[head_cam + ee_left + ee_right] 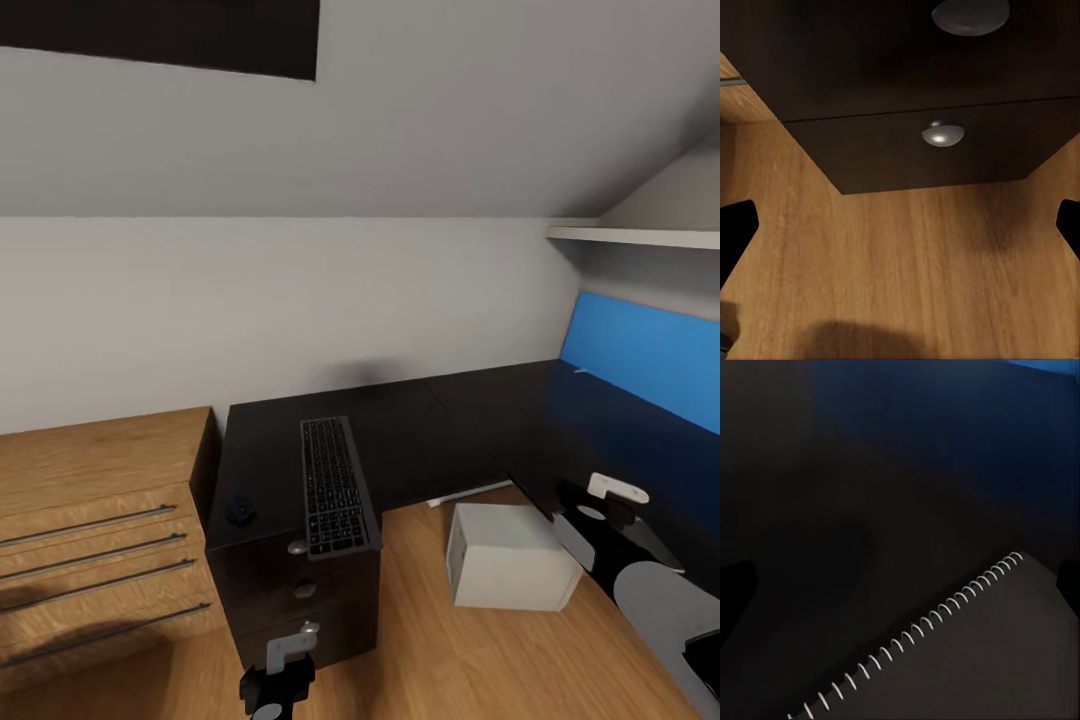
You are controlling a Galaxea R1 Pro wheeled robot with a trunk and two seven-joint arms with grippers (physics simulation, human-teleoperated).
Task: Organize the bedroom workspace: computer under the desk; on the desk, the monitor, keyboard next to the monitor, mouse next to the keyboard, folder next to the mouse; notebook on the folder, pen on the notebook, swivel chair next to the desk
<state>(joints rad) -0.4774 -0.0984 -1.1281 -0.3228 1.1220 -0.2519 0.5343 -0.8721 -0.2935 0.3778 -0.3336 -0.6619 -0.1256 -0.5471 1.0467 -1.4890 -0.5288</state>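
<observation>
The head view looks down on an L-shaped table (420,440) with a matte black top, set under a sloped pale grey wall. A blue back panel (640,355) runs along its right wing. The keyboard (337,485) lies lengthwise on the left wing, its near end reaching the front edge above the black drawer unit (300,600). The mouse (240,511) sits just beside it on the side of the light wood cabinet (100,540), apart from the keyboard and close to the table's edge. The computer (510,555), a light grey tower, stands on the wood floor (450,650) in the inner corner of the L, partly beyond the table's edge.

The left arm is held low in front of the drawer unit, its hand (278,672) pointing downward. In the left wrist view two round knobs (943,134) and the floor show between the dark fingertips (735,232) at the frame's edges, so the hand is spread wide and holds nothing.

The right arm reaches over the right wing of the table, its hand (600,505) near the table surface. The right wrist view shows the black top and the notebook (967,667), dark-covered with a white spiral binding, lying flat. The fingertips (735,592) sit far apart at the frame edges, wide and empty.
</observation>
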